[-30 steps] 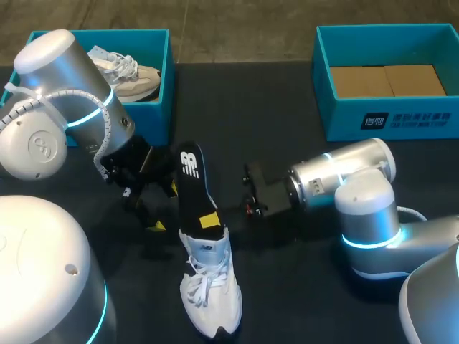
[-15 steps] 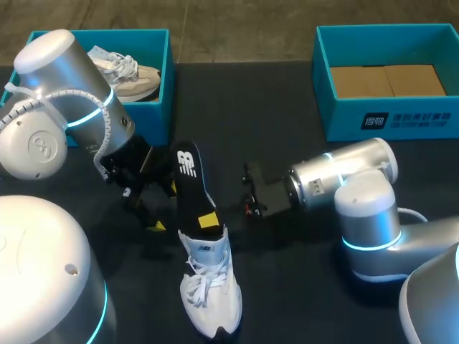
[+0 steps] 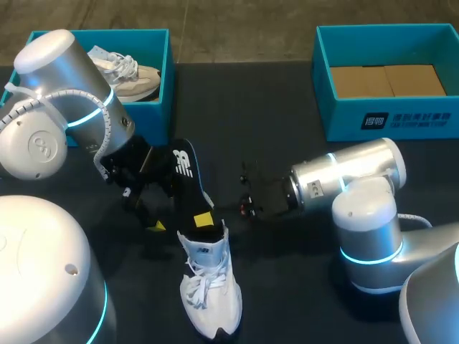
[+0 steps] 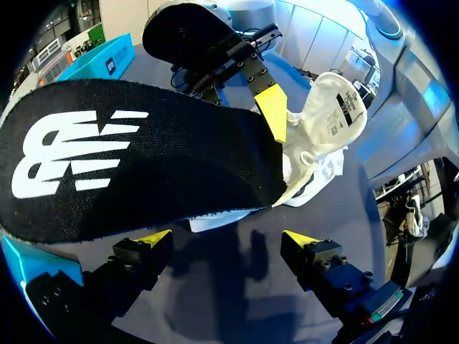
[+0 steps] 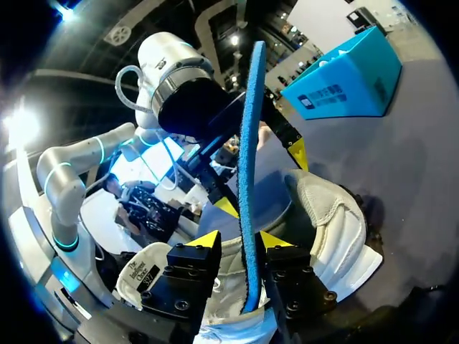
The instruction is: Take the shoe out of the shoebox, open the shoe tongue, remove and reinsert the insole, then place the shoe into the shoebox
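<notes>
Head view: black insole (image 3: 188, 179) stands edgewise, lower end in white shoe (image 3: 209, 287) mid-table, pinched by my right gripper (image 5: 242, 240). My left gripper (image 4: 228, 238) spread wide, empty, just beside insole. Shoebox (image 3: 166, 79) at far-left table edge.

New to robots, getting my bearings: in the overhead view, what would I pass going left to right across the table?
Left shoebox holding a shoe, left pincer, black insole, right pincer, right shoebox lined with cardboard.
</notes>
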